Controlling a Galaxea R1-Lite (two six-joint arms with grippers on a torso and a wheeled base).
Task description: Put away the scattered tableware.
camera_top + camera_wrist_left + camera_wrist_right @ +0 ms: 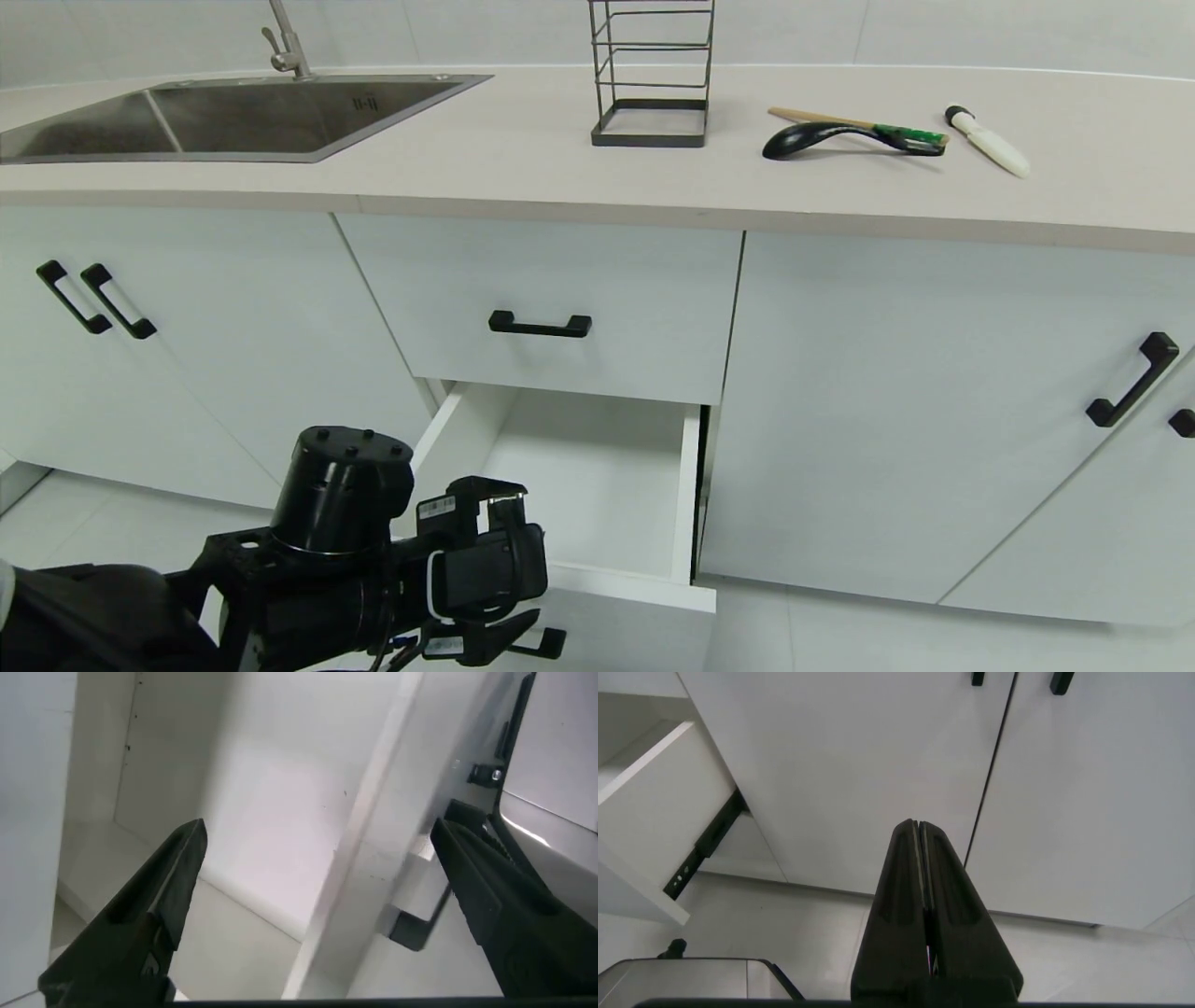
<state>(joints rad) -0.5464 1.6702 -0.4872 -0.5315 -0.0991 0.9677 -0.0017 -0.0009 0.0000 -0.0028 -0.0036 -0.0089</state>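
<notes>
Left hand [318,835] spread at drawer [686,485]; right hand [918,827] closed; curved black ladle [794,140] on counter [467,159]

- The pale tabletop [467,159] runs the full width of the head view.
- A steel sink [233,117] is set into its left end, with a tap [285,42] at the back rim.
- A dark wire rack [651,121] stands upright near the middle.
- To the right lies a black spoon [822,138], with a wooden stick [822,118] just behind it. Their green-marked ends seem to touch.
- A white-handled tool [990,142] lies just beside them, farthest right.
</notes>
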